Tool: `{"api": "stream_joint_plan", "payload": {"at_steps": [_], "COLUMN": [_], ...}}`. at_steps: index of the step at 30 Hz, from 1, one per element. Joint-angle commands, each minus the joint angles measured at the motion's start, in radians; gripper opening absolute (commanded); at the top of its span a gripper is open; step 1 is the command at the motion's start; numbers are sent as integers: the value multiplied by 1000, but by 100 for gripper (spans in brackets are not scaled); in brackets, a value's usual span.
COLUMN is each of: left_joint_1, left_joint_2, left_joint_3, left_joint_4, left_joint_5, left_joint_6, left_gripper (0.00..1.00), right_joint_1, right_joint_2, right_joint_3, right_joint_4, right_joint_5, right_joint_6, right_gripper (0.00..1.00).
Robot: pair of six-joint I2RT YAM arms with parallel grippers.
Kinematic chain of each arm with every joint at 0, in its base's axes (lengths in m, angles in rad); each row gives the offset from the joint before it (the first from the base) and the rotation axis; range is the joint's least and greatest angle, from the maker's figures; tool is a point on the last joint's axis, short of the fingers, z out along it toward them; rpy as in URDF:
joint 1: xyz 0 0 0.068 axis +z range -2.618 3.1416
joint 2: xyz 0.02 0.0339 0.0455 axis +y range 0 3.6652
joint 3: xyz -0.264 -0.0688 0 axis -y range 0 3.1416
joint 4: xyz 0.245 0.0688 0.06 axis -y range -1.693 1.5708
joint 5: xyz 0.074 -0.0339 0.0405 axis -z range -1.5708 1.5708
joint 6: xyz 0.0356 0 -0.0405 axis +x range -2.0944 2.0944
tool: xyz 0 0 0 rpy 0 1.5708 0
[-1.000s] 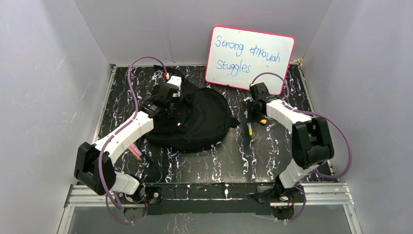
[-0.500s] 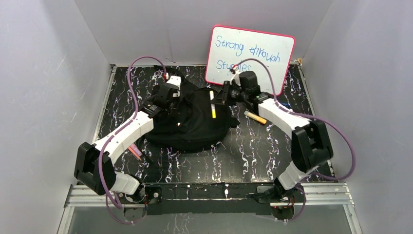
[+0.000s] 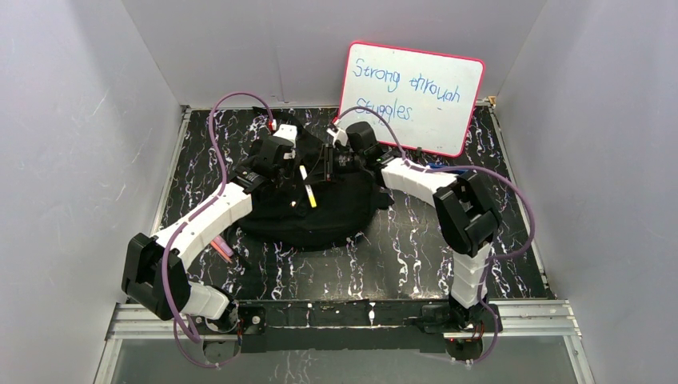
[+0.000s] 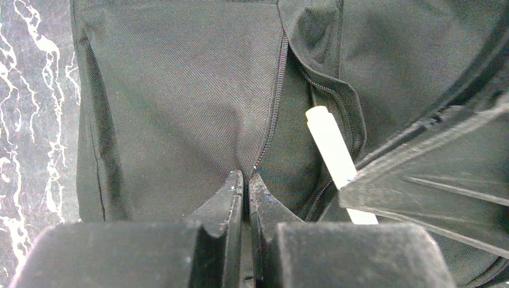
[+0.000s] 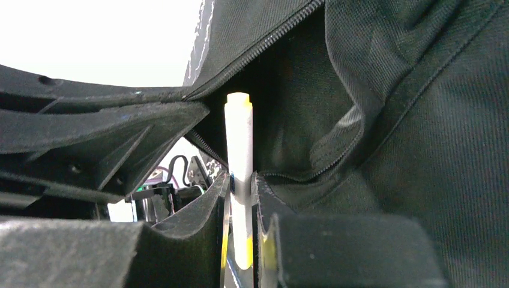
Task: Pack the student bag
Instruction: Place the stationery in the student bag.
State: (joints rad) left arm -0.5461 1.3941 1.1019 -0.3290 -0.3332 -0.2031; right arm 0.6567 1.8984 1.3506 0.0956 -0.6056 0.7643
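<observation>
Student bag (image 3: 336, 208): lay flat on black table (image 3: 400, 248), middle-left. Left pincer (image 4: 246, 180): pinched tight on bag's zip edge, held pocket mouth (image 4: 294, 147) up. Right pincer (image 5: 241, 180): squeezed white marker (image 5: 239, 138), long side aimed straight into that gap, just ahead.

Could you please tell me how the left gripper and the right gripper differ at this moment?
The left gripper pinches the student bag at its zip edge; the right gripper clamps a white-and-yellow marker. The left's jaws meet almost fully; the right's are kept apart by the marker. Both are at the bag's opening.
</observation>
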Motion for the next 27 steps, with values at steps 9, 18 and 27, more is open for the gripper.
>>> {"api": "stream_joint_plan", "payload": {"at_steps": [9, 18, 27], "left_joint_1": [2, 2, 2], "left_joint_2": [-33, -29, -18], "left_joint_3": [22, 24, 30], "left_joint_4": [6, 7, 8], "left_joint_5": [0, -10, -2], "left_joint_6": [-2, -10, -13], "left_gripper": [0, 0, 0], "right_joint_1": [11, 23, 26], "right_joint_2": [163, 160, 108], "right_joint_3": [224, 189, 94], "right_joint_4": [-38, -67, -44], "right_joint_5": [-68, -88, -74], "right_joint_6": [47, 36, 36], "right_gripper": [0, 0, 0]}}
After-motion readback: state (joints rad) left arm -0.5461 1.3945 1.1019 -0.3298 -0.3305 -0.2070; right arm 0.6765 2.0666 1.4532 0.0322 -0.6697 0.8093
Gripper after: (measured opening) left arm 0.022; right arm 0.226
